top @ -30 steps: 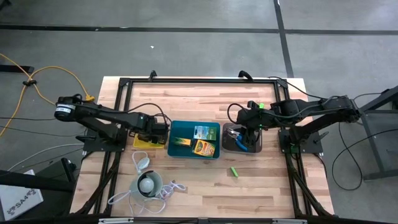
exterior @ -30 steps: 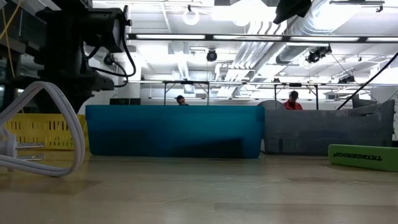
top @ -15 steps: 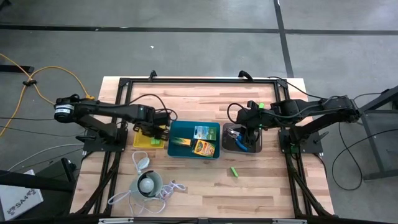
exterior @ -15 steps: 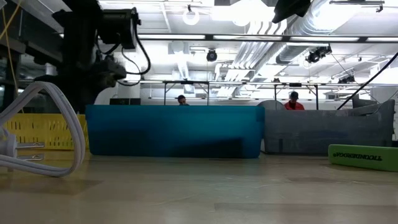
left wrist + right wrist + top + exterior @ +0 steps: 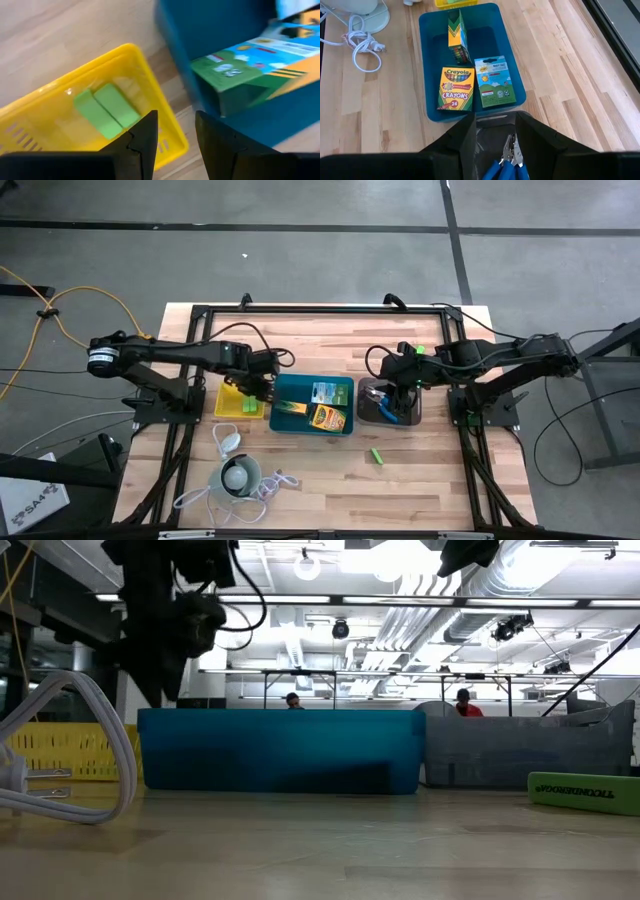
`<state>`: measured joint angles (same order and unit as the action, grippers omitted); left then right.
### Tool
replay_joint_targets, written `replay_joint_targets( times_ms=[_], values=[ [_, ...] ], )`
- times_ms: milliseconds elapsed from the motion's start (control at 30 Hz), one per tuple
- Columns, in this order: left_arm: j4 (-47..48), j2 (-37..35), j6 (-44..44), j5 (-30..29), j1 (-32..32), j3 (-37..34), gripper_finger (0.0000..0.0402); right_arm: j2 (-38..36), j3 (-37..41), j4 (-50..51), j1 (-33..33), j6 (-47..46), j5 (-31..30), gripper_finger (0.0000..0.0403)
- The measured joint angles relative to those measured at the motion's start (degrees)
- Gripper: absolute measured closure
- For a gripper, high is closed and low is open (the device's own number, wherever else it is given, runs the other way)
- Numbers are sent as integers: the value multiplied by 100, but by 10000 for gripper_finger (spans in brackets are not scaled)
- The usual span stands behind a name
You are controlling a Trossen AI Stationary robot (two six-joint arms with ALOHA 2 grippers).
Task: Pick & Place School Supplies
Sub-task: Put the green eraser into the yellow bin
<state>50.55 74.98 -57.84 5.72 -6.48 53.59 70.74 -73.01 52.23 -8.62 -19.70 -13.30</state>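
Observation:
My left gripper point(image 5: 176, 140) hangs open and empty above the gap between the yellow tray point(image 5: 228, 402) and the teal tray point(image 5: 285, 385). Two lime-green blocks point(image 5: 106, 110) lie flat in the yellow tray. Two crayon boxes point(image 5: 456, 89) point(image 5: 457, 36) and a green-and-white pack point(image 5: 493, 81) lie in the teal tray. My right gripper point(image 5: 495, 145) waits open above the dark grey tray point(image 5: 412, 412), over the blue-handled pliers point(image 5: 507, 162) inside it. One more green block point(image 5: 376, 455) lies on the bare table.
A white round gadget point(image 5: 238, 475) with its cord point(image 5: 90, 740) sits near the table's front left. The three trays stand side by side across the middle. A black frame point(image 5: 320, 310) borders the work area; bare wood lies in front of and behind the trays.
My left gripper has risen from just over the yellow tray and drifted toward the teal tray, its wrist rolling as it went. The green blocks in the yellow tray now show uncovered in the high view.

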Motion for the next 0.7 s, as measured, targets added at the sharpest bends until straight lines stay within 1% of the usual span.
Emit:
replay_joint_targets(
  times_ms=[200,467,567,700],
  values=[
    [-2,0,480,2,-8,305,276,0,0,-2,0,0,0,275],
    [-26,0,1428,2,-26,738,276,0,0,-17,-2,-130,0,275],
    [-66,0,1850,2,-26,906,276,0,0,-17,0,-300,2,275],
    [-381,-2,2599,2,-26,1015,276,-1,0,-17,-1,-328,2,275]
  ],
)
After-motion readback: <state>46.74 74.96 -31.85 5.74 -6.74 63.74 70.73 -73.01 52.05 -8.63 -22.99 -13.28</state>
